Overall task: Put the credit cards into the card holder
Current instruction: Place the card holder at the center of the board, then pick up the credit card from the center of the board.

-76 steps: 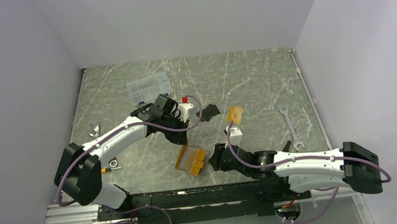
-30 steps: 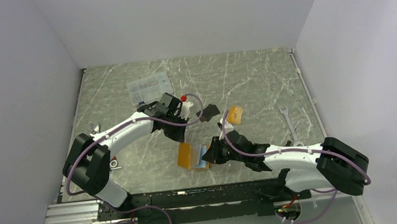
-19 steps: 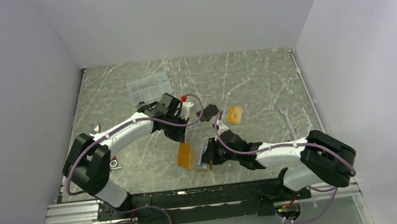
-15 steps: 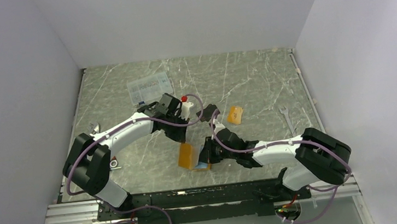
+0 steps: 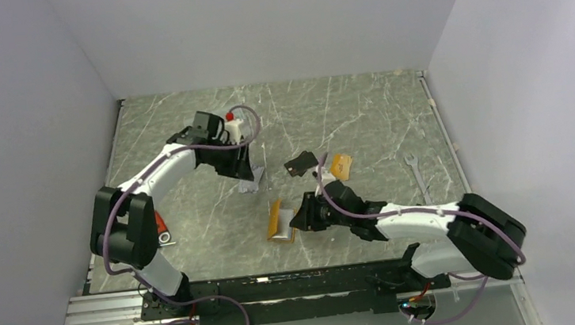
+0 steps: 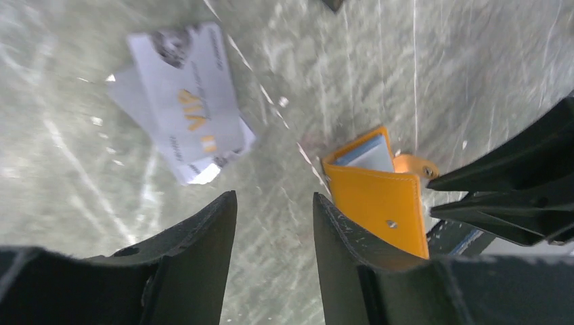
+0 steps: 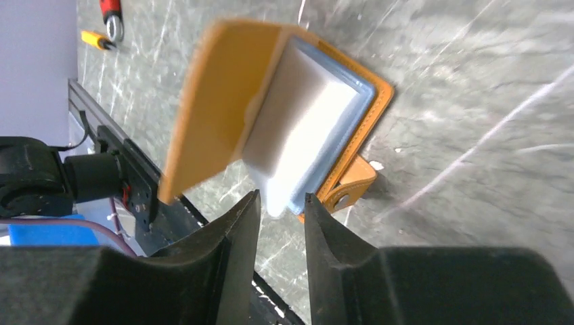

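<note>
Since the earlier view, the left arm had swung across the tabletop [image 5: 359,116], away from the card holder [image 5: 279,220], which stood propped open, apparently for loading. Left hand [image 6: 274,203]: jaws wide and empty above two whitish cards [image 6: 186,101] lying beyond the holder. Right hand [image 7: 279,198]: a narrow gap at the holder's mouth, where a white card [image 7: 298,135] sat; whether it pinched that card could not be told.

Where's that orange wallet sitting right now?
In the overhead view the orange wallet is near the table's front edge, roughly midway across, right at the right gripper, with the white cards just behind it.
</note>
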Action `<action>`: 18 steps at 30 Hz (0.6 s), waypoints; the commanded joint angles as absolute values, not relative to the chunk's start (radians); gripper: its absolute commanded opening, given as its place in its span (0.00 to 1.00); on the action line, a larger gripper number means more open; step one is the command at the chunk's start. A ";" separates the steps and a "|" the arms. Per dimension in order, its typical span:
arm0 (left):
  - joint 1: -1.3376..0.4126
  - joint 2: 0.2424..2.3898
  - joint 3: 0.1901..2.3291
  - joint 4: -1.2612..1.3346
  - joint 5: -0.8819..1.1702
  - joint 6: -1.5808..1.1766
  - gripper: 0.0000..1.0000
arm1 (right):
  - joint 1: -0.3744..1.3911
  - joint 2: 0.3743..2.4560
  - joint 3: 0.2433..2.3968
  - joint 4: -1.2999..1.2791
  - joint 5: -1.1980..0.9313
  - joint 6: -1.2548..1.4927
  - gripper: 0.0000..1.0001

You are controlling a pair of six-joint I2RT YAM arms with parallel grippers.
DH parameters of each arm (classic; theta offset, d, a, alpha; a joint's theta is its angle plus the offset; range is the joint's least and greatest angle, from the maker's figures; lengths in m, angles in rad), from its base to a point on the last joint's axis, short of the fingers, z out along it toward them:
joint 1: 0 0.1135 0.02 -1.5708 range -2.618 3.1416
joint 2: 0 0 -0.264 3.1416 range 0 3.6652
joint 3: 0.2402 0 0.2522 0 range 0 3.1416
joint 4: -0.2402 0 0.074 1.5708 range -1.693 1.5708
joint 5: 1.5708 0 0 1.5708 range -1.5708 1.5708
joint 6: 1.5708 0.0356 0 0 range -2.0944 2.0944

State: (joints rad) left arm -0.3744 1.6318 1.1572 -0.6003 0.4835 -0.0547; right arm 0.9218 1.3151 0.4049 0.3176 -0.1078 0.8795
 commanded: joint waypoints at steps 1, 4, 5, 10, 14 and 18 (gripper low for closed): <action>-0.311 1.611 1.231 -0.593 0.550 -0.015 0.51 | 0.847 1.199 0.496 0.174 -0.080 0.775 0.36; -0.290 1.636 1.243 -0.584 0.559 -0.012 0.51 | 0.759 1.224 0.589 0.130 -0.129 0.717 0.39; -0.285 1.640 1.235 -0.571 0.550 -0.012 0.51 | 0.734 1.249 0.622 0.127 -0.149 0.705 0.41; -0.253 1.678 1.193 -0.493 0.474 0.052 0.48 | 0.646 1.433 0.818 0.147 -0.233 0.648 0.49; -0.230 1.709 1.172 -0.447 0.441 0.084 0.45 | 0.614 1.653 0.975 0.194 -0.338 0.655 0.54; -0.230 1.697 1.132 -0.362 0.374 0.163 0.42 | 0.609 1.857 1.078 0.254 -0.402 0.706 0.55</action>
State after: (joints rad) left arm -0.2298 1.7168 1.1622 -0.4725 0.4366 0.0658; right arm 0.6125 1.7187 1.0004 0.1978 -0.2996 0.6834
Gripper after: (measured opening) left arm 0.426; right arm 0.546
